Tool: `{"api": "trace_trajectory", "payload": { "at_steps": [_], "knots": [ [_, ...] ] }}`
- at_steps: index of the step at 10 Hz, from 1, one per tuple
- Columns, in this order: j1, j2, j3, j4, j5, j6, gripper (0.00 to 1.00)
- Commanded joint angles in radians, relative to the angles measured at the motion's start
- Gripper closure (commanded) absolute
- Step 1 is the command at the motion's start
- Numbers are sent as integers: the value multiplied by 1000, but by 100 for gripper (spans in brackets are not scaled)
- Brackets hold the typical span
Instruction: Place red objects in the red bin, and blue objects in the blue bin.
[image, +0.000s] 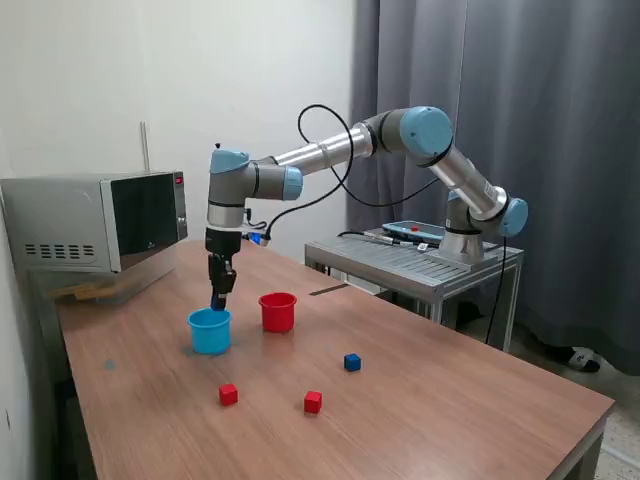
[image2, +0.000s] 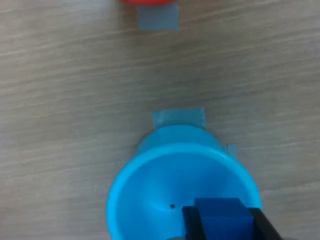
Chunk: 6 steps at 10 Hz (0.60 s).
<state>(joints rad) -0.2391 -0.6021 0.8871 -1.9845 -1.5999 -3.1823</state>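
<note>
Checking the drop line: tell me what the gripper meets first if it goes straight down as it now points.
Probably the inside of the light blue cup: the gripper, shut on a blue cube, hangs over its opening. Nothing else shows below, though the height is unclear.

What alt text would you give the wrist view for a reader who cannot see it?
The gripper, shut on a blue cube, hangs over the open mouth of the light blue cup, which looks empty. The cup stands on a wooden table beside a patch of blue-grey tape; the red cup's edge shows beyond a second patch of tape.
</note>
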Motion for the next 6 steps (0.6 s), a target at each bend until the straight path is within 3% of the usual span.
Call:
{"api": "trace_trajectory", "payload": {
  "at_steps": [1,6],
  "knots": [
    [-2,1,3,-4,0,-2,100],
    [-8,2,15,-51,12,-4,100]
  ]
}}
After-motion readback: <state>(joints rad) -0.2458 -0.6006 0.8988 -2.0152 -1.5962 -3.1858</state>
